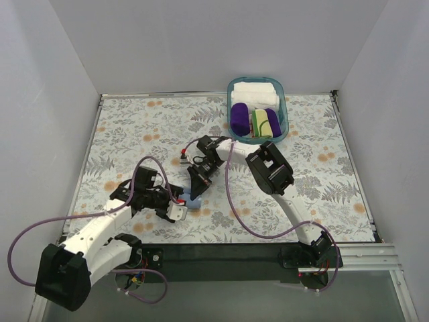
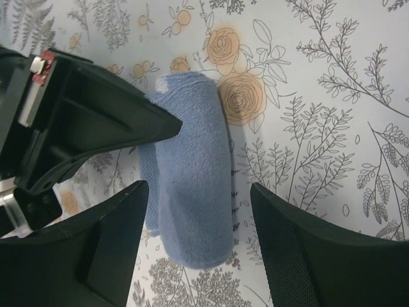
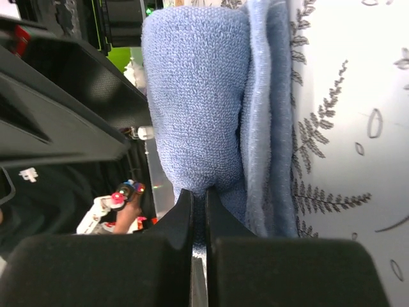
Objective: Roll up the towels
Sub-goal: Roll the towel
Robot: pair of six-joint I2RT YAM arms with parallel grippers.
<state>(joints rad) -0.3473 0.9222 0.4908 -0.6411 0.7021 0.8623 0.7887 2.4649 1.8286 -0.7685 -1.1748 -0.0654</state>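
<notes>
The light blue towel (image 2: 192, 173) lies as a roll on the flowered table, small in the top view (image 1: 195, 201). My left gripper (image 2: 198, 246) is open, one finger on each side of the roll's near end with gaps both sides. My right gripper (image 3: 199, 208) is shut on a pinch of the blue towel (image 3: 198, 96) at the roll's end, and a loose flap runs along the roll's right side. From above, the right gripper (image 1: 199, 188) comes down onto the roll from behind. A rolled yellow-green towel (image 1: 263, 123) sits in the basket.
A teal basket (image 1: 284, 107) at the back holds white folded towels (image 1: 255, 92) and purple rolls (image 1: 239, 117). The two grippers are close together over the roll. Purple cables loop beside both arms. White walls enclose the table on three sides.
</notes>
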